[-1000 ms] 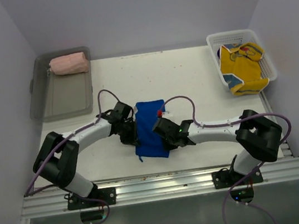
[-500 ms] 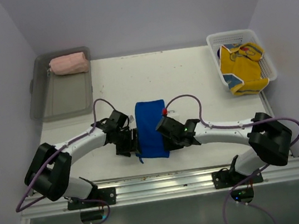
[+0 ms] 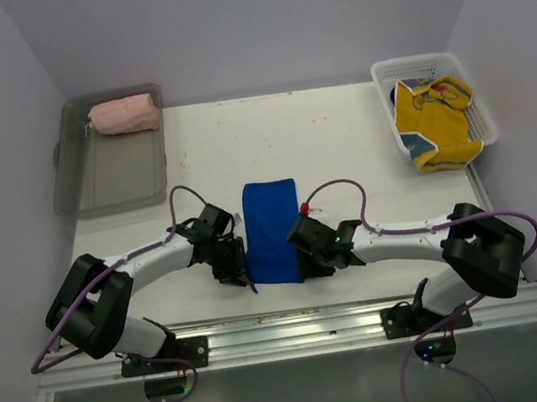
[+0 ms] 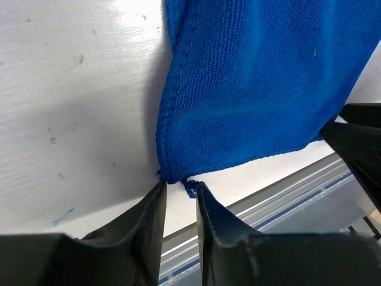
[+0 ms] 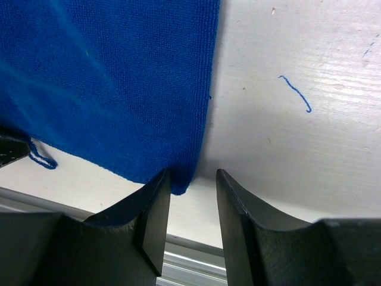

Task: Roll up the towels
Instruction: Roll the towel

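Left wrist, left tool (image 4: 178,189), blue towel (image 4: 250,89) corner

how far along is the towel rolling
Done: the pink towel sits rolled in the grey tray. In hand: the blue towel lies flat, with the left gripper and right gripper open at its near corners, not yet gripping. Left: rolling it, then the yellow towel crumpled in the white basket.

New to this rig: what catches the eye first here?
A blue towel lies flat in the middle, the left gripper and right gripper poised at its near corners, jaws slightly apart. A rolled pink towel sits in the grey tray far left; a crumpled yellow towel fills the white basket far right.
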